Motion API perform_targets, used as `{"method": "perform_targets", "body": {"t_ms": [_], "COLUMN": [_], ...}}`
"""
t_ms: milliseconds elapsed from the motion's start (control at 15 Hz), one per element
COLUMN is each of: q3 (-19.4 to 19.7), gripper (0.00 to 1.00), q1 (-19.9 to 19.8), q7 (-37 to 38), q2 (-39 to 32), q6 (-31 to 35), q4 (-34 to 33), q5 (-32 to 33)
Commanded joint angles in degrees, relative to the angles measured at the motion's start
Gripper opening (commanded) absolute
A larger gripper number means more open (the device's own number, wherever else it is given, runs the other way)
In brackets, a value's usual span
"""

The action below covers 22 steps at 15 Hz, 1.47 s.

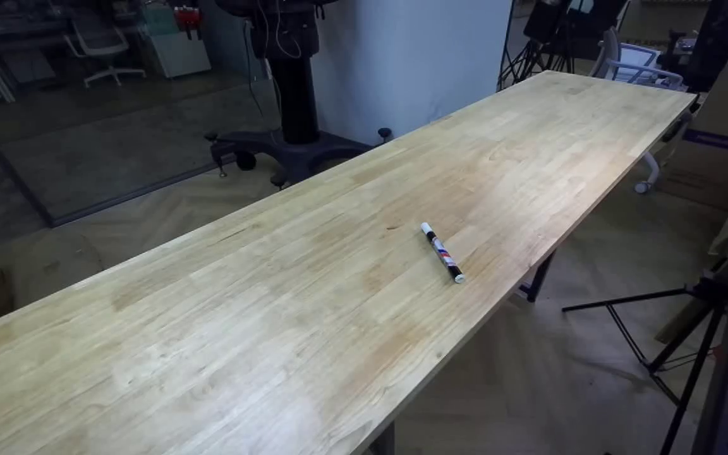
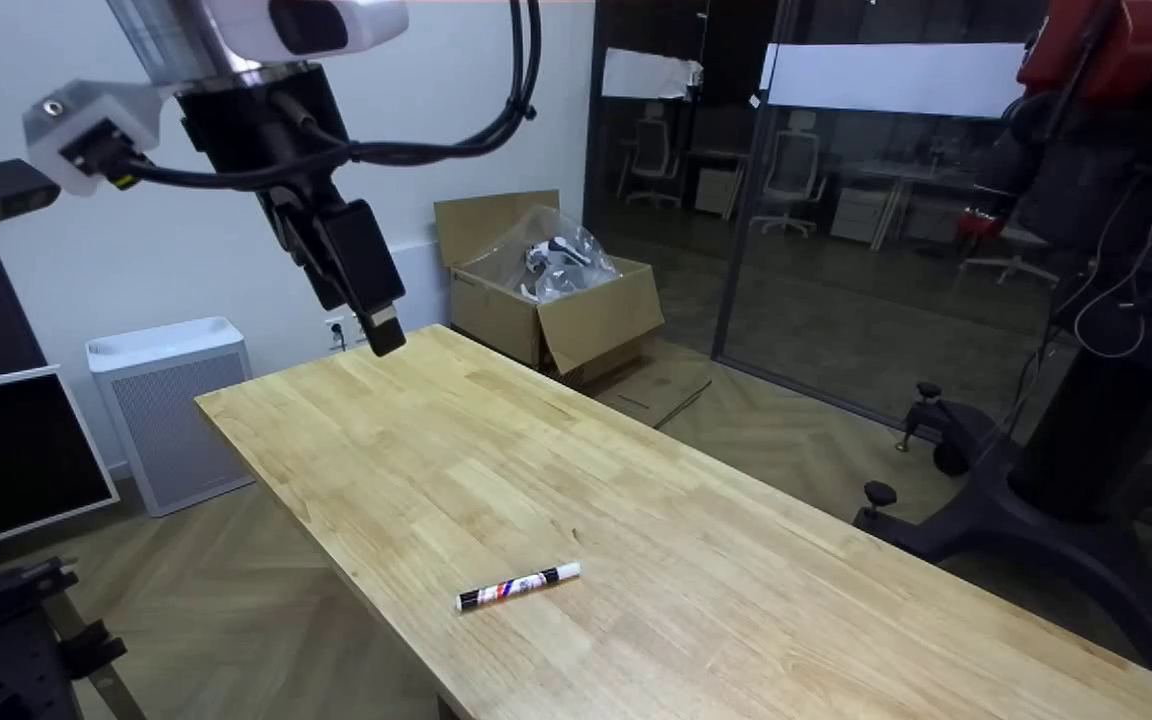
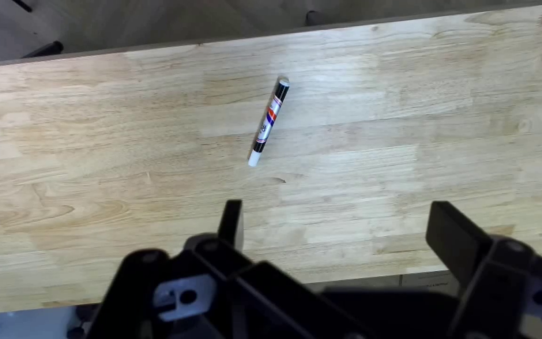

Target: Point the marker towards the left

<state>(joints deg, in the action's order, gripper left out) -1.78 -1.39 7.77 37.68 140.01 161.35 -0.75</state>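
Wrist view, top to bottom: marker (image 3: pixel 269 121) lies flat on the surface (image 3: pixel 370 122), slanting across its width, then the claw (image 3: pixel 339 219), spread wide, gripping nothing. Looks like the turn isn't done; grasp, swing to point left and release probably all remain. Can't tell whose left counts.
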Motion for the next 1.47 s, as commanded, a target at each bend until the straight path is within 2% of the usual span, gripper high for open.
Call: {"method": "perform_targets", "body": {"t_ms": [0, 400, 533, 800, 1000, 1200, 1400], "q3": [-0.2, -0.1, -0.1, 1.3, 0.8, -0.4, 0.1], "gripper": [1.00, 1.00, 1.00, 1.00, 1.00, 1.00, 1.00], "q1": [-0.2, -0.2, -1.3, -3.0, -4.7, -6.2, -5.1], "q7": [-0.1, -0.1, 1.5, 1.0, 2.8, 7.6, 13.5], "q2": [0.0, 0.0, -3.0, -13.6, -22.5, -30.9, -37.7], "q6": [-0.1, -0.1, 2.6, 5.0, 4.5, 4.5, 6.0], "q4": [-0.1, -0.1, -1.4, -6.4, -11.4, -16.5, -20.6], "q5": [-0.2, -0.2, -0.4, -0.9, 0.7, 5.2, 8.5]}}
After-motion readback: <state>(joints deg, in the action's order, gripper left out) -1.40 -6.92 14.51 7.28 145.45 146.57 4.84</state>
